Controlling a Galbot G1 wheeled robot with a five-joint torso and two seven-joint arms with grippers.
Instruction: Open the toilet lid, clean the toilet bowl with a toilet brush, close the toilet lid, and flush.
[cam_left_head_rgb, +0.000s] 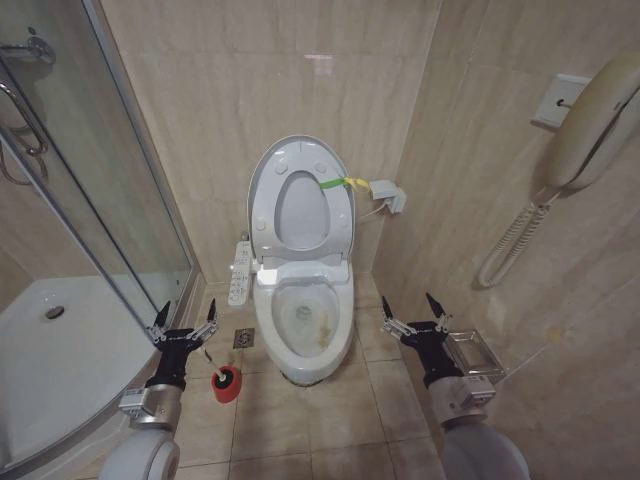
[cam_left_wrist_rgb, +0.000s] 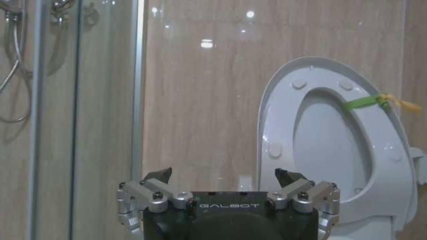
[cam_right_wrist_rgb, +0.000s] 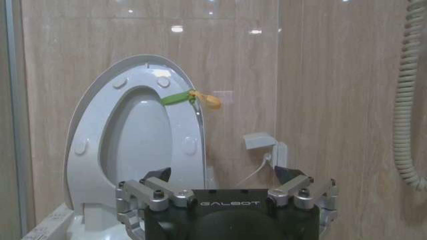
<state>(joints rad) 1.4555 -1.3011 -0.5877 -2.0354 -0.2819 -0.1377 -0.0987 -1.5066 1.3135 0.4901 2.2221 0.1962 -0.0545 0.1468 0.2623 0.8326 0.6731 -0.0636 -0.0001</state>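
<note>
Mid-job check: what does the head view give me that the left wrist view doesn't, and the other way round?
Head view alone: the toilet bowl with brownish stains, the red brush holder on the floor beside the toilet, the right gripper open, and the wall phone.
Left wrist view alone: nothing of note.
Both: the shower hose behind the glass, the toilet lid raised against the wall, its green-yellow strap, and the left gripper open and empty.
</note>
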